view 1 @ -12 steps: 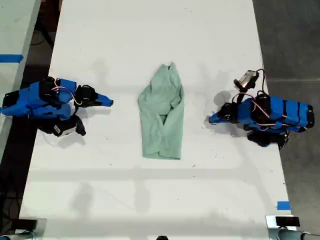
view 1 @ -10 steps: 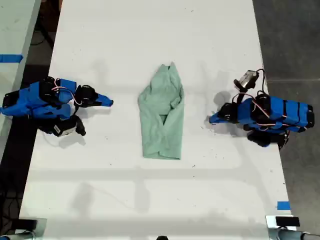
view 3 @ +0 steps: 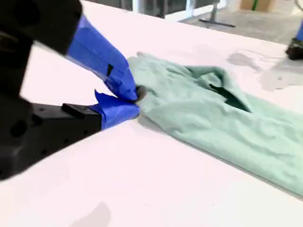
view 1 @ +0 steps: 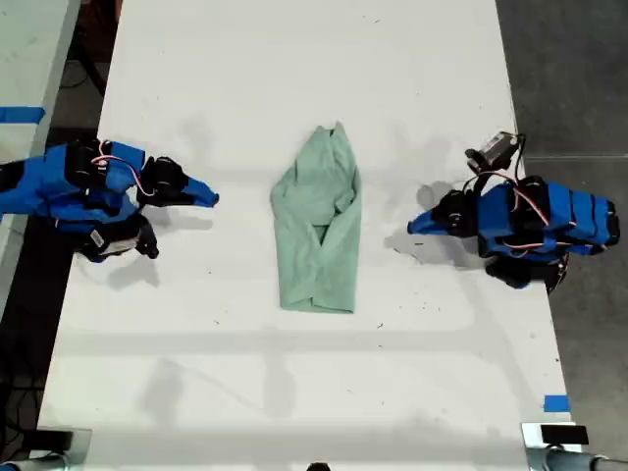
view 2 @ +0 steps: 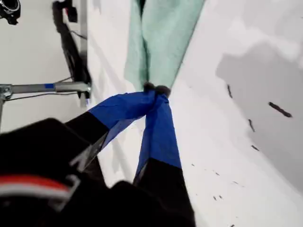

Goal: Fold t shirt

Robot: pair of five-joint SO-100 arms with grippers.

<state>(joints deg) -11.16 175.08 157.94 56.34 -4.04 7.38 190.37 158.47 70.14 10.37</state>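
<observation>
- Exterior view: you're looking at the t shirt (view 1: 317, 224) lying mid-table, long axis running far-to-near.
- Both arms are sitting well apart from it, about equally near.
- My first gripper (view 2: 156, 89) and my second gripper (view 3: 136, 100) are pinched closed, empty.

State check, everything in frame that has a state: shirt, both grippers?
t shirt: folded lengthwise into a narrow wrinkled strip, lying flat on the table, not gripped.
my first gripper: shut, holding nothing.
my second gripper: shut, holding nothing.
Both arms in the exterior view: one at each side of the t shirt, clear of it.
</observation>
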